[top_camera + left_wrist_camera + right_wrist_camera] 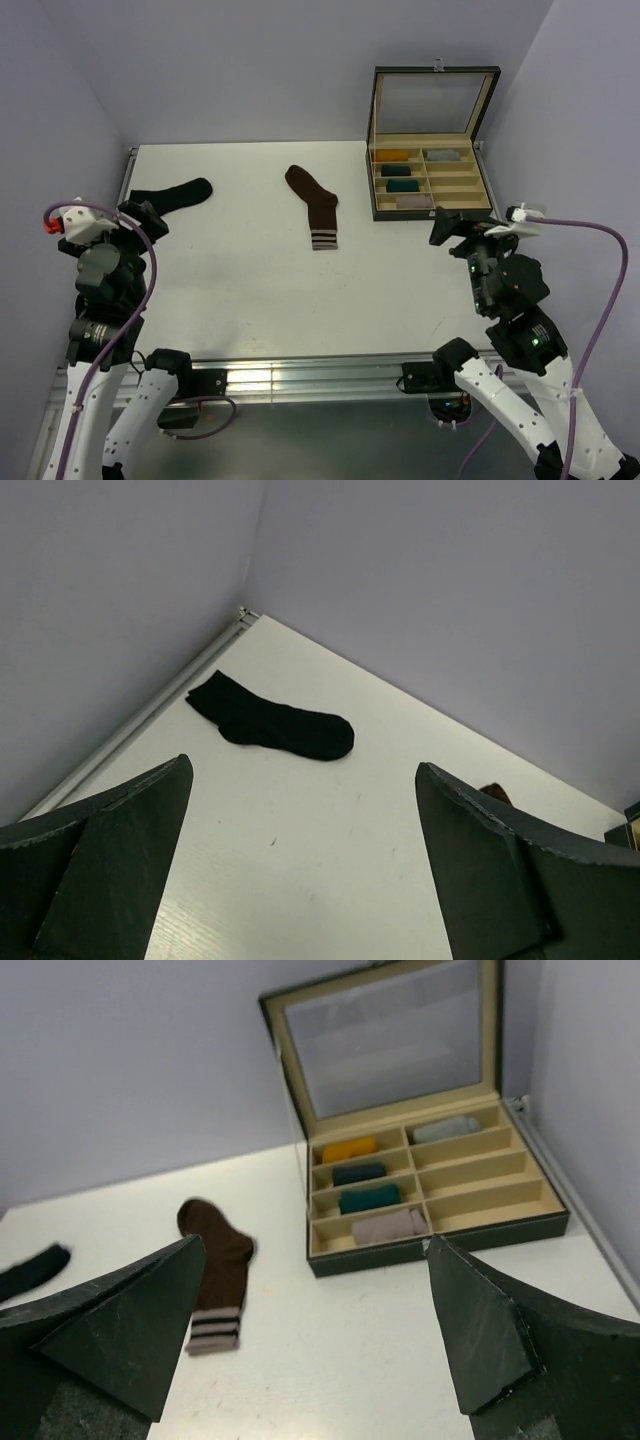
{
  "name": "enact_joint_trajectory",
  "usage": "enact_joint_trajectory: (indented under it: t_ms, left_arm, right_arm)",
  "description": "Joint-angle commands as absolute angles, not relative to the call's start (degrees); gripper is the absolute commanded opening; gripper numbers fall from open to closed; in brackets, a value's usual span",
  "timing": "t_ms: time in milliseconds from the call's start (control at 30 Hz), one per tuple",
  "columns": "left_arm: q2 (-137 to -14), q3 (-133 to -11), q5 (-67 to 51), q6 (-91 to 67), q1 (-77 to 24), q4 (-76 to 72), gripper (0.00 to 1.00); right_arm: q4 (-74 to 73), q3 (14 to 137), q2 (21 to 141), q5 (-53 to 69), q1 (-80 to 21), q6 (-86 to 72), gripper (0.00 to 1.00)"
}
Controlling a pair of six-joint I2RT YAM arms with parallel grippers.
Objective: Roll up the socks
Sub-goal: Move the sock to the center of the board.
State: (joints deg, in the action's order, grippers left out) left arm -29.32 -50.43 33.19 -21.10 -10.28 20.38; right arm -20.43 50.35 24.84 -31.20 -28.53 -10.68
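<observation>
Two socks lie flat and apart on the white table [250, 290]. The dark brown sock [314, 206] with pale stripes at its cuff sits mid-table, also in the right wrist view as the brown sock [215, 1275]. The plain black sock [175, 195] lies at the far left, partly behind the left arm; it shows whole in the left wrist view as the black sock [270, 723]. My left gripper [303, 770] hovers open short of it, holding nothing. My right gripper [315, 1245] is open and empty, raised near the box.
An open dark box [430, 185] with a glass lid stands at the back right, its cream compartments holding mustard, teal, dark and grey rolled bundles [372, 1198]. Lilac walls close in the table on three sides. Both arm bases sit at the near edge.
</observation>
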Motion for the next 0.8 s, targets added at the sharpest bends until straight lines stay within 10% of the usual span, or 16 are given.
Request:
enact_joint_trajectory:
  t_ms: [0, 467, 767]
  left_arm:
    - [-31.11, -49.66, 29.27, -23.55, -10.46, 19.69, 0.99]
    - [-44.56, -47.2, 18.63, -28.65, -10.46, 17.84, 0.99]
    - [-43.07, -42.98, 17.31, -29.71, -9.49, 15.2, 0.98]
  right_arm:
    - [-19.6, 50.8, 29.17, -25.24, -29.0, -11.69, 1.0]
    - [-20.22, 64.32, 73.79, -0.27, -30.4, -13.19, 0.99]
    - [-16.7, 77.86, 105.25, 3.25, -33.22, -14.24, 0.81]
